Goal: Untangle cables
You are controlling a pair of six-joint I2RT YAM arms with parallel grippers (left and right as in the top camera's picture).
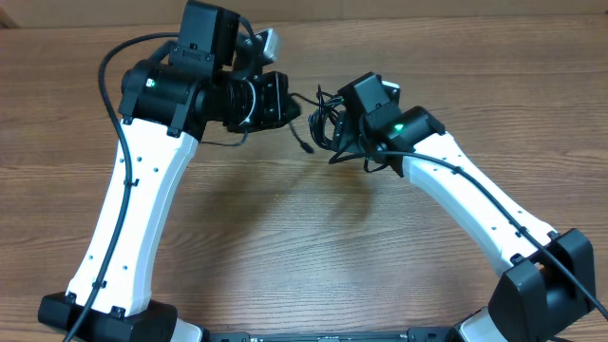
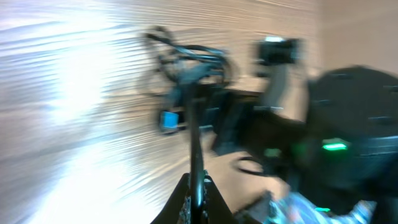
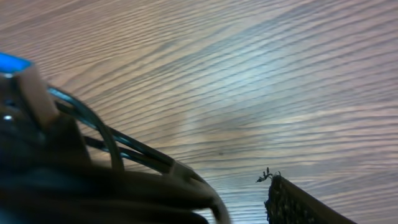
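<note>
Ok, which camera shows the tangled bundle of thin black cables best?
Overhead: the tangled bundle of thin black cables is sharp there, with its loops and a loose strand easy to read. The left wrist view shows it motion-blurred, one strand running toward the camera. The right wrist view shows only a few blurred strands, too close.

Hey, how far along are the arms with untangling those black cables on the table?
Nothing looks finished: the cables are one tangled bundle. In hand: the left end effector is shut on one strand that runs back to the bundle, and the right end effector sits at the bundle, though its grip is unclear. Left: drawing each cord free and laying them apart.
</note>
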